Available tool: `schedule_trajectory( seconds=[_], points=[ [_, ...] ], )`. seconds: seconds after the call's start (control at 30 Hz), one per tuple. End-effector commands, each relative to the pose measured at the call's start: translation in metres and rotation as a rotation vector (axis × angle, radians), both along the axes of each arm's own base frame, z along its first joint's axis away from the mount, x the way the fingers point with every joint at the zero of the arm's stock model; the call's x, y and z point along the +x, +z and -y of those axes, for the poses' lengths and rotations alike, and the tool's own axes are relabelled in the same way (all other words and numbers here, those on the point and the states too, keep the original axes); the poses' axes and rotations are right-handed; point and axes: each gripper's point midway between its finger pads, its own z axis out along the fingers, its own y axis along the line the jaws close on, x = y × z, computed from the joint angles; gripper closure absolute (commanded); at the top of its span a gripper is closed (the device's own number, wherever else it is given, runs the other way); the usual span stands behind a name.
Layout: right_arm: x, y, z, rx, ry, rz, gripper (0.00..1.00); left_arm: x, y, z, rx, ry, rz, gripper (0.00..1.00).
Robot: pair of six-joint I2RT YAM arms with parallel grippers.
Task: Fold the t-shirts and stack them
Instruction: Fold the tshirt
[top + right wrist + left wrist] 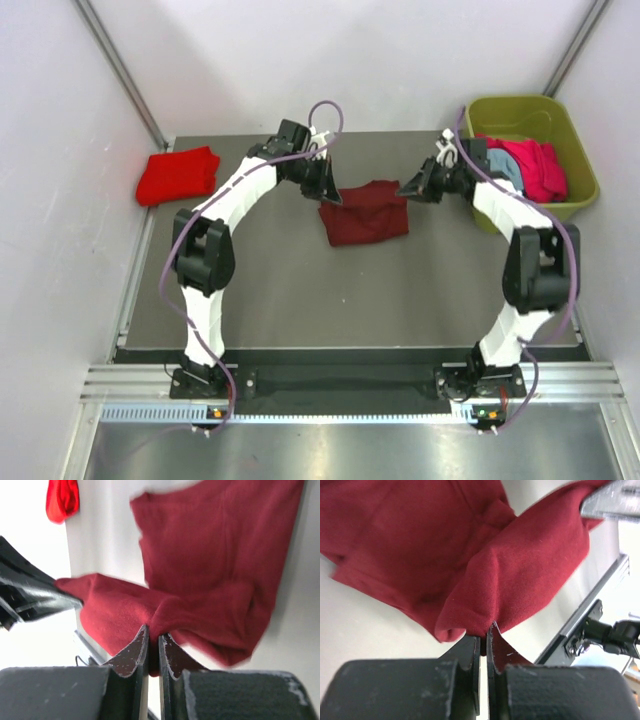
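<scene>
Hiding between fingers (468, 654): maroon t-shirt (365, 212) edge

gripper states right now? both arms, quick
Left gripper: shut on a fold of the maroon shirt.
Right gripper: shut on the same maroon shirt, at another edge.

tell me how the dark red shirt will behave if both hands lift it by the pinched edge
Probably floppy: the dark red shirt bunches and folds where the left hand and right hand pinch it, so it should sag between them. Likely light, since small pinches hold its edge up. Its soft knit looks unlikely to slip out.
</scene>
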Motion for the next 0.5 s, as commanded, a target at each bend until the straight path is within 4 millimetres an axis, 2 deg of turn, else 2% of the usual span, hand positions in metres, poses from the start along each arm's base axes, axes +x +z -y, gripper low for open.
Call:
schedule_trajectory(
  seconds=[0.0,0.03,0.07,0.13,0.17,0.2,0.23,0.27,0.33,0.47],
  points=[
    [0.055,0.025,0.002,0.033,-0.017,0.124,1.00,0.026,0.009,0.001,-0.022,0.009,0.049,1.00],
    [0.062,0.023,0.002,0.037,-0.020,0.124,1.00,0.031,0.007,0.001,-0.028,0.014,0.048,1.00],
    [0.074,0.018,0.001,0.037,-0.022,0.120,1.00,0.037,-0.003,0.000,-0.022,0.022,0.037,1.00],
    [0.086,0.014,0.001,0.043,-0.030,0.121,1.00,0.047,-0.001,0.001,-0.037,0.027,0.046,1.00],
    [0.092,0.002,0.001,0.044,-0.033,0.100,1.00,0.051,-0.004,0.001,-0.039,0.030,0.046,1.00],
    [0.099,0.005,0.001,0.050,-0.038,0.113,1.00,0.056,-0.008,0.000,-0.037,0.036,0.045,1.00],
    [0.103,0.003,0.000,0.055,-0.041,0.109,1.00,0.058,-0.011,-0.001,-0.037,0.043,0.041,1.00],
    [0.107,-0.008,-0.002,0.057,-0.043,0.090,1.00,0.061,-0.013,-0.002,-0.036,0.049,0.039,1.00],
    [0.116,-0.008,-0.004,0.066,-0.045,0.101,1.00,0.065,-0.018,-0.004,-0.037,0.059,0.034,1.00],
    [0.131,-0.024,-0.012,0.076,-0.046,0.088,1.00,0.075,-0.034,-0.014,-0.006,0.110,0.015,1.00]
  ],
)
